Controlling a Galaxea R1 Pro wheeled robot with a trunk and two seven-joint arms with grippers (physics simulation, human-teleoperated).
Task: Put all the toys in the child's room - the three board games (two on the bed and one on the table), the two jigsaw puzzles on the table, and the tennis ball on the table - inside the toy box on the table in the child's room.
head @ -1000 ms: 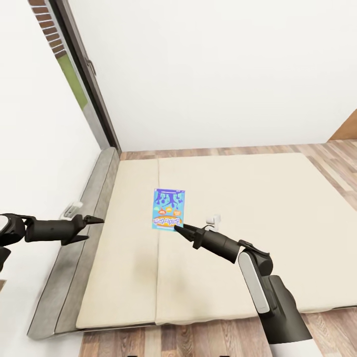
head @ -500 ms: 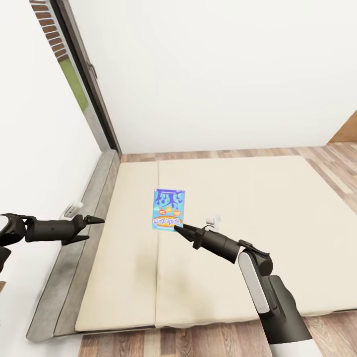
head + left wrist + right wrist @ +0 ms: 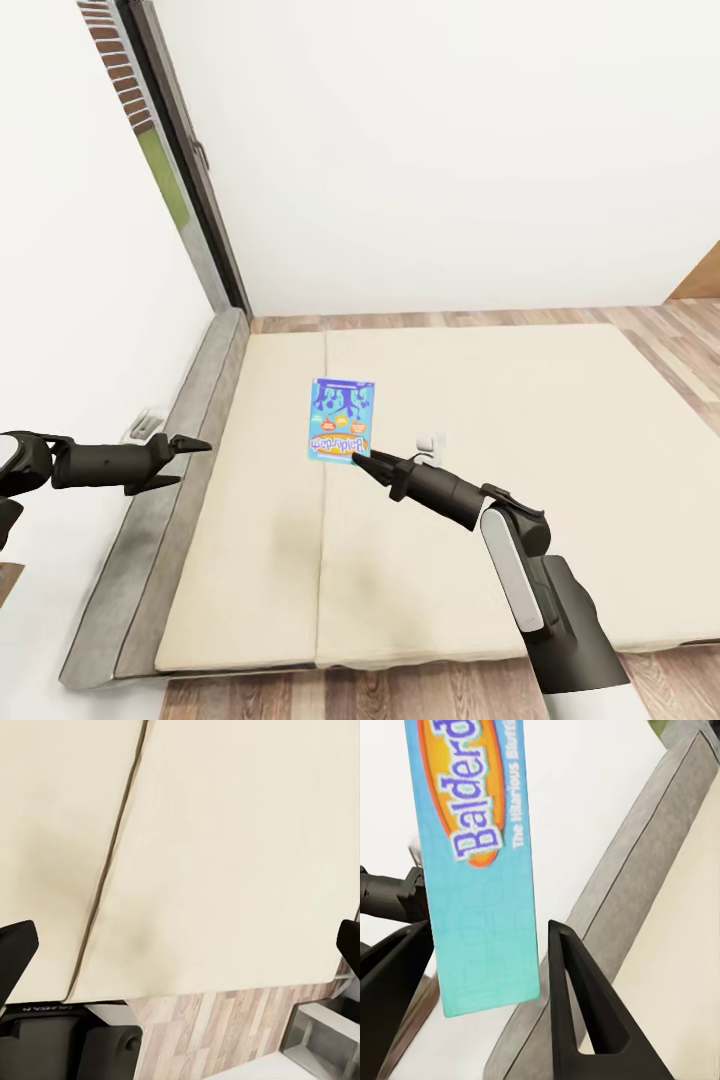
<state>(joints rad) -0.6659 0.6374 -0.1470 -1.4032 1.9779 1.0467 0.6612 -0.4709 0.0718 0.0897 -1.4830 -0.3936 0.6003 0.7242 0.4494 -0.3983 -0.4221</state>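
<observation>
A small blue cartoon-printed board game hangs upright above the cream bed, near its lengthwise seam. My right gripper is shut on the box's lower edge. In the right wrist view the same board game sits clamped between the two black fingers of the right gripper. My left gripper hovers open and holding nothing over the bed's left side. The left wrist view looks down on the bed, with the open fingertips at the picture's edges.
A grey padded bed frame runs along the bed's left side against a white wall. A dark-framed window stands in the far left corner. Wood-plank floor shows beyond the bed and at its near edge.
The whole picture has shifted a little, so the camera has moved. Both arms keep their poses, and the blue board game stays in the right gripper.
</observation>
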